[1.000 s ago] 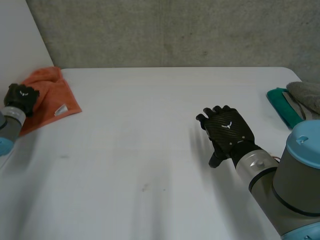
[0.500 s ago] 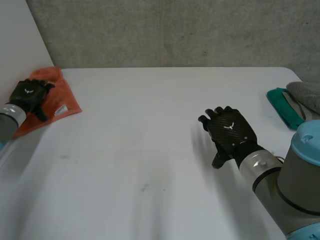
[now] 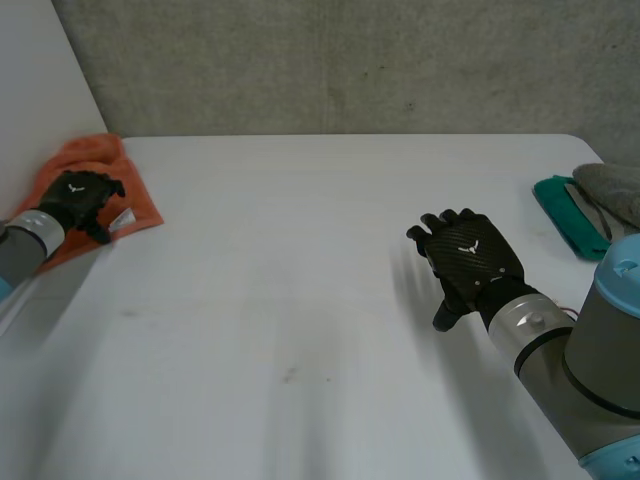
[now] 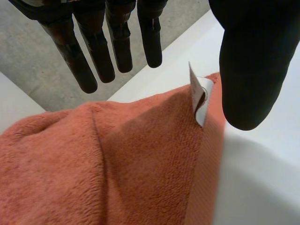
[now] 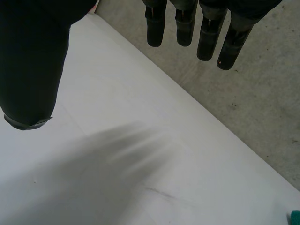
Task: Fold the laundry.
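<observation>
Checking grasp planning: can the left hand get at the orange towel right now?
Probably yes. The left hand is open and right over the orange towel, with the towel's white tag just beside its thumb. Nothing lies between hand and cloth.

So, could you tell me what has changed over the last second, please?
The left hand moved inward across the orange towel toward its white tag, fingers open, gripping nothing. The right hand drifted slightly rightward, open above the table. The towel, teal cloth and grey cloth lay unmoved.
</observation>
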Motion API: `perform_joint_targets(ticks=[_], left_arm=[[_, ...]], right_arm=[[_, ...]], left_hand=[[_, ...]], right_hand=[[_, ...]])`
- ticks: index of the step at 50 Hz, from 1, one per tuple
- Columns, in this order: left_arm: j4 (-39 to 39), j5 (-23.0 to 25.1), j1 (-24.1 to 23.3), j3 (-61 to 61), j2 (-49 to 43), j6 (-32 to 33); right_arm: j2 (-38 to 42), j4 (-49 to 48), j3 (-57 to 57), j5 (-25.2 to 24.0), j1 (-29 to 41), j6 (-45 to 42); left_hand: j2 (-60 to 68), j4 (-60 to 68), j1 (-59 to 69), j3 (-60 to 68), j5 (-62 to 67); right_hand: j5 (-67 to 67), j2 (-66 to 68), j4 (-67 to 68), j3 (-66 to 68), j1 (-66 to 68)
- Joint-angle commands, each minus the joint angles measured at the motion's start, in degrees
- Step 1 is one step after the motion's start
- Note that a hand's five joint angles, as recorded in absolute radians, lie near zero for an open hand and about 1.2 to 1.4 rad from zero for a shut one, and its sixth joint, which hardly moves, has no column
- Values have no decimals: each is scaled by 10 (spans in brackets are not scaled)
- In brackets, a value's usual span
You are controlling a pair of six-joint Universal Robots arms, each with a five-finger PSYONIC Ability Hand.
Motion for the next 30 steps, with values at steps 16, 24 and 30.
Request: perform_joint_targets(ticks=[16, 24, 30], left_arm=[[-29, -15, -9, 91, -71, 0], [-17, -60, -24, 71, -49, -1], [23, -64, -44, -11, 34, -35]], right_arm=[[6, -4, 0, 0, -3, -1], [6, -4, 0, 0, -3, -3], [6, -4, 1, 1, -3, -14]], left_hand=[[507, 505, 509, 507, 504], [545, 543, 547, 545, 541], [545, 543, 547, 545, 541]], right_hand=[[-38, -28, -34, -22, -17], [-38, -28, -34, -22, -17], [-38, -28, -34, -22, -17]])
